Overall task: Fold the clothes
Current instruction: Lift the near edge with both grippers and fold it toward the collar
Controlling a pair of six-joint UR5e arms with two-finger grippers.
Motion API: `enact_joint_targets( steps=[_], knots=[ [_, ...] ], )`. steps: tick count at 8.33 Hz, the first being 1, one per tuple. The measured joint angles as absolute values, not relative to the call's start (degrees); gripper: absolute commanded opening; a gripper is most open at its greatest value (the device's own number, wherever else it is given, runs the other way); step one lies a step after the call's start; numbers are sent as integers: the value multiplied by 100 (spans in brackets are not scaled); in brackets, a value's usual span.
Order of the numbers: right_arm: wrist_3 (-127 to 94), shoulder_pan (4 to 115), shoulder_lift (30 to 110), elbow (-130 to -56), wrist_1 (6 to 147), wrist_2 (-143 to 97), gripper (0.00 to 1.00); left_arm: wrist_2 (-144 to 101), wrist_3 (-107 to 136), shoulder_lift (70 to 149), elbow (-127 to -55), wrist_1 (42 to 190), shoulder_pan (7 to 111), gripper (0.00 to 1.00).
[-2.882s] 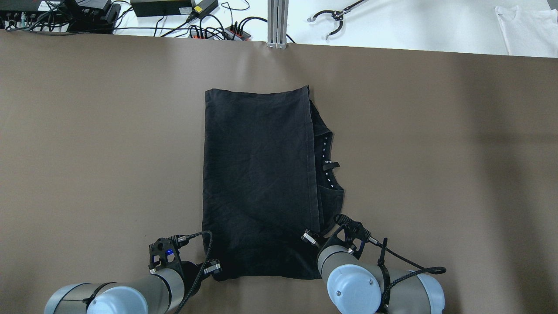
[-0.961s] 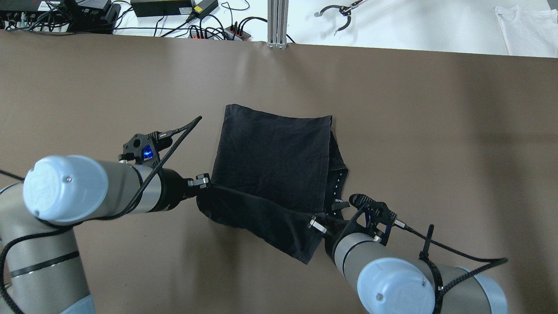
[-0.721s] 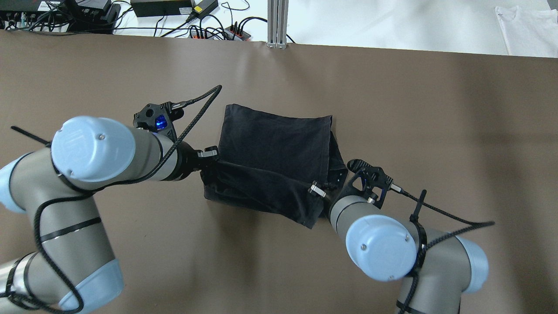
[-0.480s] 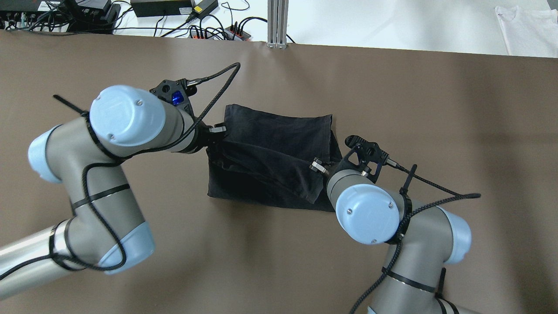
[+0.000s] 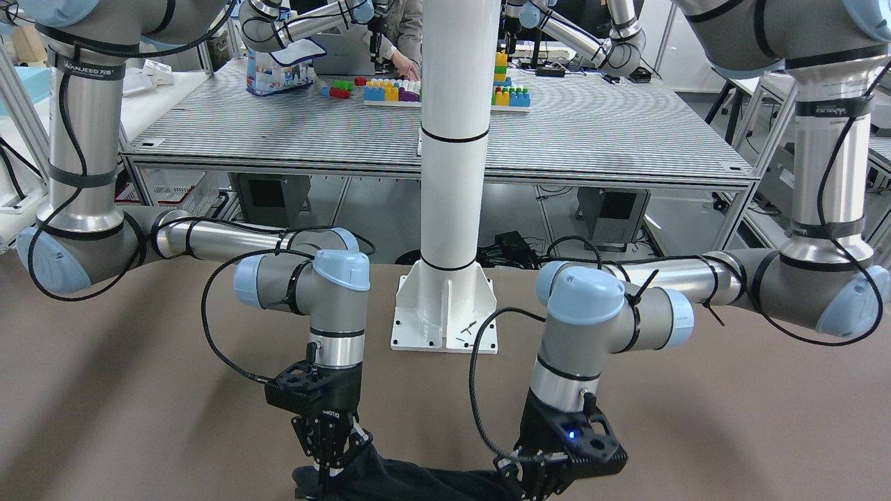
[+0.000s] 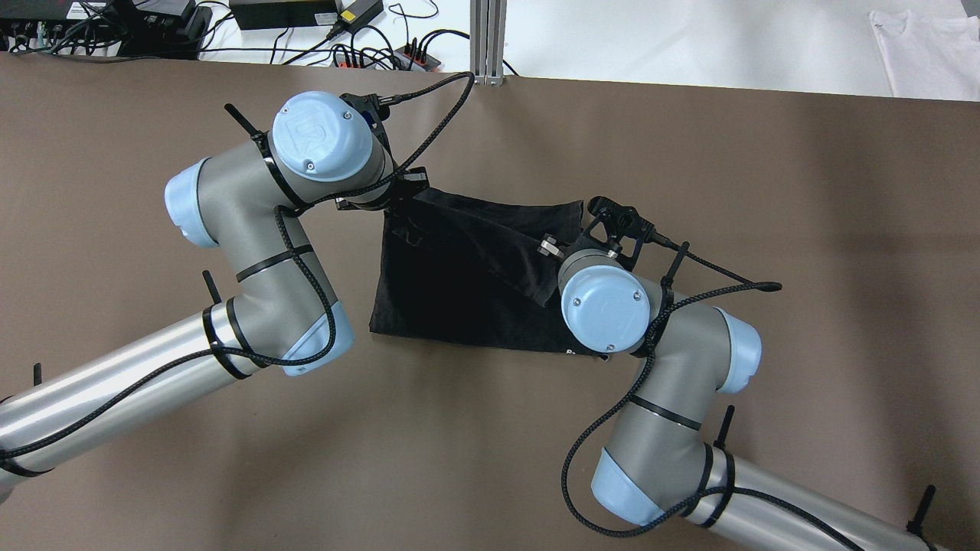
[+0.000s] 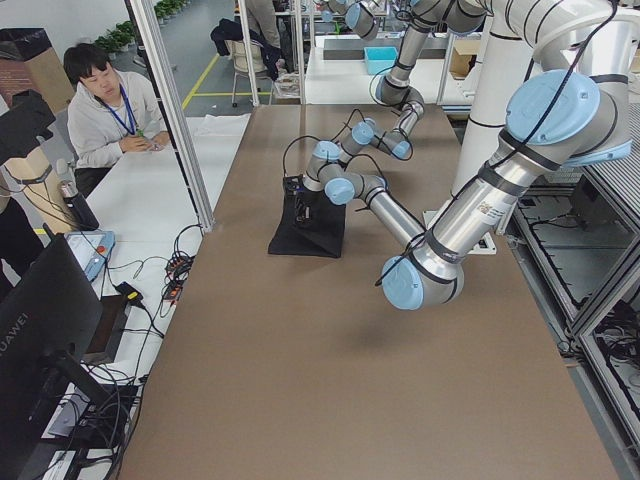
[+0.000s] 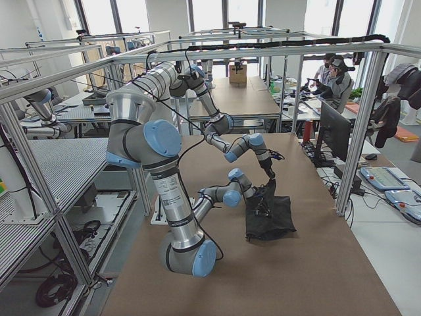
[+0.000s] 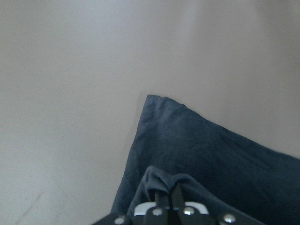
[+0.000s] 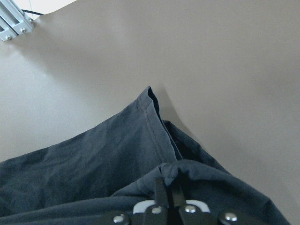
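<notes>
Overhead, front and two side views share the table; wrist cameras look close.

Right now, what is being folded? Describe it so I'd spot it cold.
On the brown table, look at the middle, toward the far edge. A black cloth lies there, partly doubled over, pinched by the left gripper and the right gripper. It is the only fabric on the table; the white garment lies off it.

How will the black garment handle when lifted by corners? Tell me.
Likely floppy: the black garment sags between the left gripper and right gripper. Probably light: two fingertip pinches carry its edge. Bunched fabric sits in both pinches, so slipping seems unlikely.
</notes>
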State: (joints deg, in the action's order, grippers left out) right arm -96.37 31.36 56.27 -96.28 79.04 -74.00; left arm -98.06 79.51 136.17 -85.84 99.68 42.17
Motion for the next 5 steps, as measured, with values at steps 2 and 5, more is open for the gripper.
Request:
enact_joint_targets(
  steps=[2, 5],
  knots=[
    [-9331, 3303, 5277, -8529, 7248, -7400, 92, -9774, 7826, 13669, -7659, 10800, 4257, 100],
    [-9175, 3607, 5060, -8054, 6817, -7617, 93, -9460, 7765, 13620, -7266, 11382, 4238, 100]
  ],
)
